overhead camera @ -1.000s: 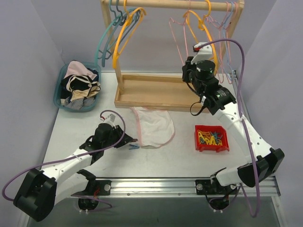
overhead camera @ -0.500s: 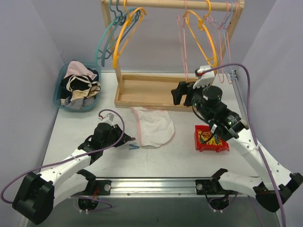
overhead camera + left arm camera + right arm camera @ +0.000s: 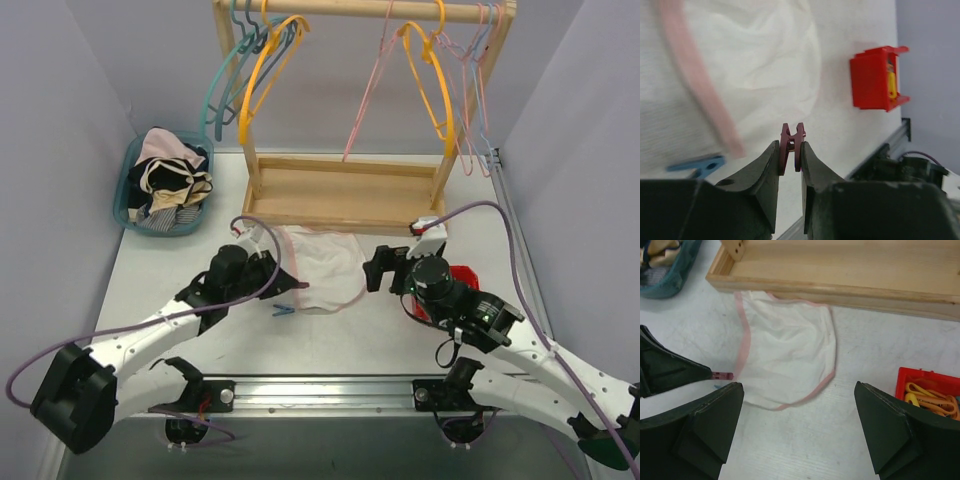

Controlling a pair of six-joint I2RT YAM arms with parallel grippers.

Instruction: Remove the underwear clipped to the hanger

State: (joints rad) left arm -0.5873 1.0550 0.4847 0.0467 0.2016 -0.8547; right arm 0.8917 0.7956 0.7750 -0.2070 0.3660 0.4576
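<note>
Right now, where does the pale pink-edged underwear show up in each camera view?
Top external: the pale underwear lies flat near the picture's centre.
Left wrist: it fills the upper left.
Right wrist: centre, slightly left.
Shared landmark: the red bin, to the underwear's right in all three views.

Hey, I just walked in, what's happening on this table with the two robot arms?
The pale underwear lies flat on the table, in front of the wooden rack, with no hanger on it. The left pincer is shut on a dark red clip at the underwear's edge. A blue clip lies loose nearby. The right pincer hangs open and empty beside the underwear, near the red bin of clips.
</note>
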